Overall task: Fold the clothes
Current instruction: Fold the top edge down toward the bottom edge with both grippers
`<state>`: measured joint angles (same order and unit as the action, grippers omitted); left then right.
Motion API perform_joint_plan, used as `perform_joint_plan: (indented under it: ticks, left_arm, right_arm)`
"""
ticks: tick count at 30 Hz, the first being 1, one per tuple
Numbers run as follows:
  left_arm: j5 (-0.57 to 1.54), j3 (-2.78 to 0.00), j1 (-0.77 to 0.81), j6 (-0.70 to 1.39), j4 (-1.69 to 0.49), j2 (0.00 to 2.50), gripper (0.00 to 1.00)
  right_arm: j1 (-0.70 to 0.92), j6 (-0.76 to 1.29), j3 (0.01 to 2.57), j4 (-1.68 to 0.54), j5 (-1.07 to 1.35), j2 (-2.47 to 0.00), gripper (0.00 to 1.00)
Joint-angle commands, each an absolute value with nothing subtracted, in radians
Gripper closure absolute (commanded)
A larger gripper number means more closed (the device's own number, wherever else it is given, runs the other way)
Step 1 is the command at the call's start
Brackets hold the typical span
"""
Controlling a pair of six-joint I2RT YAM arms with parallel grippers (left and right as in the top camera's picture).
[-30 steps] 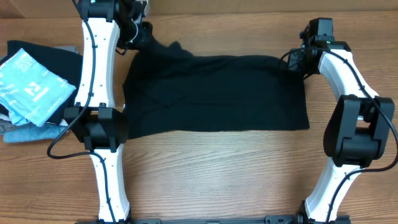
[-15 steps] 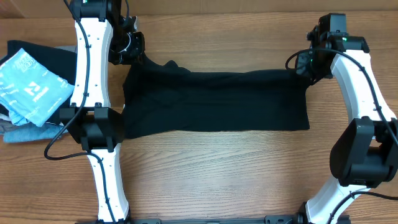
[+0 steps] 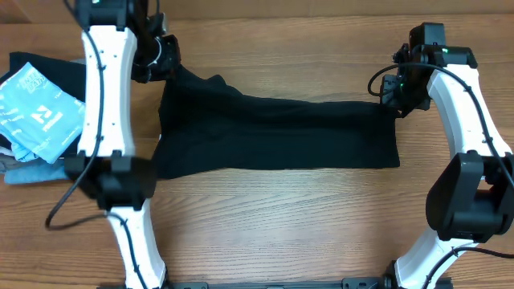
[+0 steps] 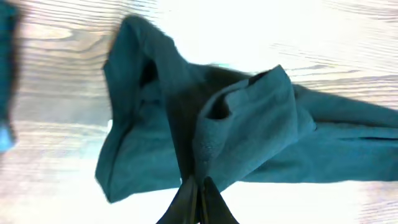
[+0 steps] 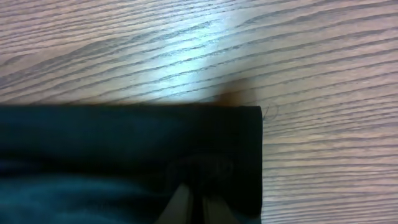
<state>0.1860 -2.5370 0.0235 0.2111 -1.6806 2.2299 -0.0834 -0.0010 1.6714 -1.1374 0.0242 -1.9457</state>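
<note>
1. Left gripper (image 4: 199,190): jaws pinched tight on a bunched corner of the black T-shirt (image 3: 273,132), at its far-left end. The cloth is gathered in loose folds there.
2. Right gripper (image 5: 194,196): jaws clenched on the shirt's far-right corner, right at the hemmed edge.
3. The shirt spans the middle of the table between the two grips. Its far edge runs from one grip to the other and its near edge lies flat on the wood. Plain fabric.
4. Surface: wooden table (image 3: 281,233), light brown, grain running left to right, with glare in the wrist views.
5. Left end of the table, beyond the left arm (image 3: 104,96) and apart from the shirt: a light-blue garment (image 3: 36,112) with white print lies over dark cloth (image 3: 48,68). Grey and blue folded pieces (image 3: 24,170) sit at the near side.
6. The table top fills every view.
</note>
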Motion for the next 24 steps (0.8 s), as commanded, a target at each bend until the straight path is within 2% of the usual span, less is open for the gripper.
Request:
perform_joint_plan:
  ticks: [1,6,13,17,24]
  left_arm:
    - [0.143,-2.368,0.037,0.232,-1.690,2.092,0.96]
    - [0.077,-2.115,0.026,0.233,-1.672,2.082,0.96]
    - [0.054,-1.856,-0.028,0.233,-1.534,2.084,0.96]
    - [0.016,-1.819,-0.104,0.233,-1.531,2.089,0.96]
    - [0.079,-1.819,-0.189,0.229,-1.515,2.089,0.96]
  right_arm:
    - [-0.081,-0.008,1.684,-1.144,0.039,-1.921,0.96]
    - [-0.081,-0.008,1.683,-1.177,0.040,-1.921,0.96]
    - [-0.081,0.004,1.667,-1.268,0.039,-1.921,0.96]
    - [-0.099,0.048,1.662,-1.325,-0.005,-1.921,0.96]
    - [-0.142,0.082,1.612,-1.322,0.002,-1.923,0.96]
